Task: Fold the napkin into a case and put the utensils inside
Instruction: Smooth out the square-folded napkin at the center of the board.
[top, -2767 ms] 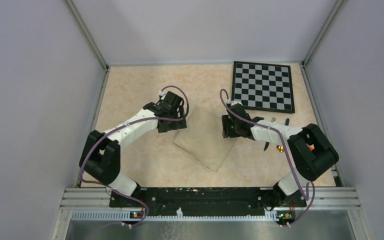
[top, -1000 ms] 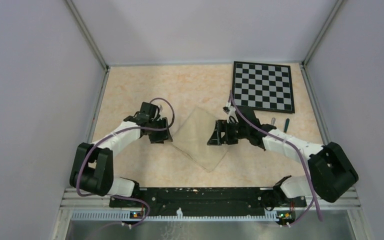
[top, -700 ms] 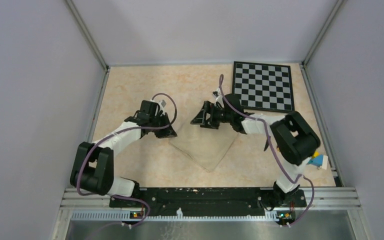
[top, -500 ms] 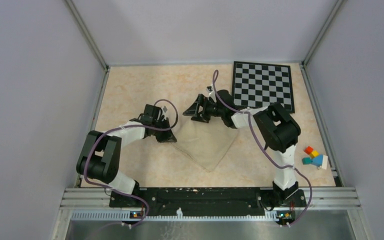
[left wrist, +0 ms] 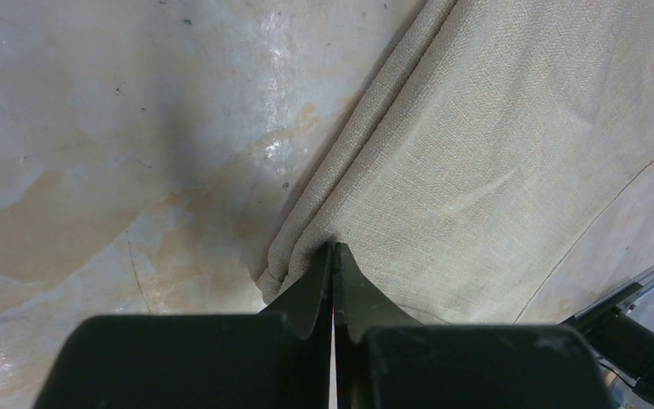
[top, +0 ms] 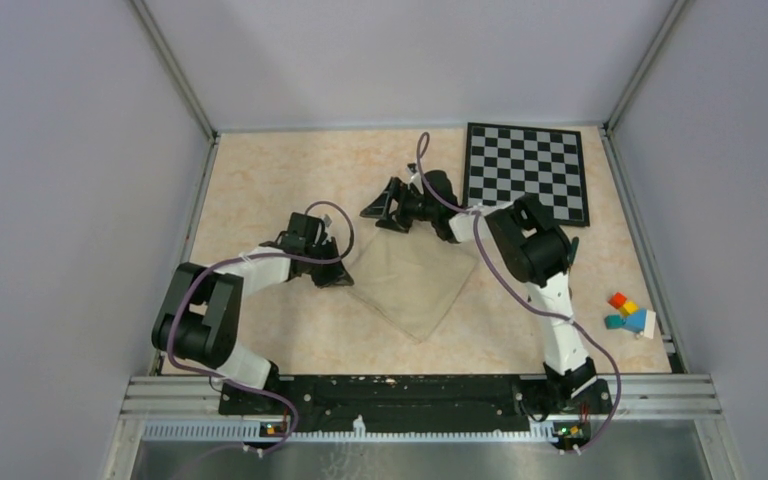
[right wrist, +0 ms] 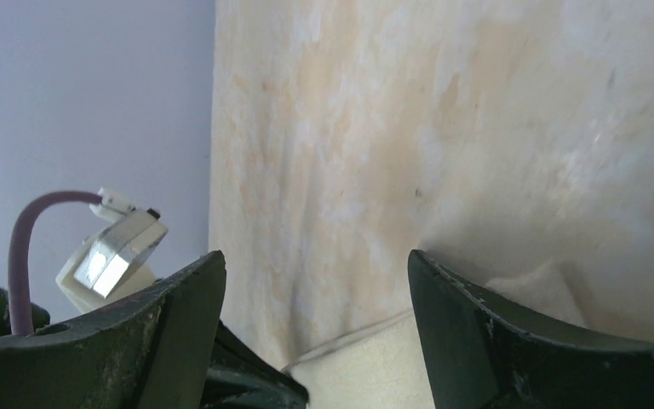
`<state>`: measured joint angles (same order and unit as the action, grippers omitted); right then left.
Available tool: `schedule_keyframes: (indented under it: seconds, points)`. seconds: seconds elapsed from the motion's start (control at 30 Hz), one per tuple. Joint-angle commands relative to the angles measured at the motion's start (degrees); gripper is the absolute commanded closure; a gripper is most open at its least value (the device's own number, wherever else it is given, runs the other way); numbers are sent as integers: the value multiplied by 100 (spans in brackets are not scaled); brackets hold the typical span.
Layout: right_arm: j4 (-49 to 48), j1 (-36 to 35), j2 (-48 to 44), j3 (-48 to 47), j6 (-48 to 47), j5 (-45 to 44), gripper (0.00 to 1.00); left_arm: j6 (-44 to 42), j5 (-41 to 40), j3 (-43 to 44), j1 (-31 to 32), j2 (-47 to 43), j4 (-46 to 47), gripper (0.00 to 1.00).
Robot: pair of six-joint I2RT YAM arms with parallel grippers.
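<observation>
Two arms, two grippers. Your left gripper (left wrist: 333, 252) is fully closed, its two fingers pressed together on the left corner of the napkin (top: 412, 283). The left wrist view shows two layers of cloth at the pinched edge.

Your right gripper (top: 384, 209) stands wide, with nothing between its two fingers (right wrist: 511, 341). It hangs over the napkin's far corner, and in the right wrist view a bit of pale cloth shows low between the fingers, apart from both.

There is one napkin, a flat diamond shape in the middle of the tabletop (top: 260, 180), between the two grippers. Its near corner points toward the arm bases. It is not shaped into a pouch.

One checkered board (top: 527, 172) lies at the far right, well apart from the napkin.

One small cluster of coloured blocks (top: 628, 313) sits near the right edge. Red, yellow, teal and blue show, but you cannot tell the exact count.

For utensils, only one slim dark handle (top: 572, 247) pokes out right of the right arm's elbow. The arm hides whatever else is there.
</observation>
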<state>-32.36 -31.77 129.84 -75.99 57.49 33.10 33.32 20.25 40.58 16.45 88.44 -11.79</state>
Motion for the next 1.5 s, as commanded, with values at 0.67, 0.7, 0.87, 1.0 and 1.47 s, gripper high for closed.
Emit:
schedule_keyframes:
  seconds: [0.67, 0.7, 0.87, 1.0, 1.47]
  points:
    - [4954, 702, -1433, -1958, -3224, -62, 15, -475, 395, 319, -98, -1438, -353, 35]
    - [4792, 711, -1684, -1456, -3121, 67, 15, -392, 788, 332, -98, -1428, -77, 29]
    - [2392, 819, -2543, 767, -1777, 1026, 14, 204, 1815, 402, -98, -824, 1316, 18]
    - [1472, 971, -2536, 1531, -1417, 1136, 14, 241, 1828, 445, -115, -70, 1993, 17]
    - [679, 2357, -2422, 3627, -1961, 1416, 14, 244, 1297, -1227, -897, 584, 2544, 4]
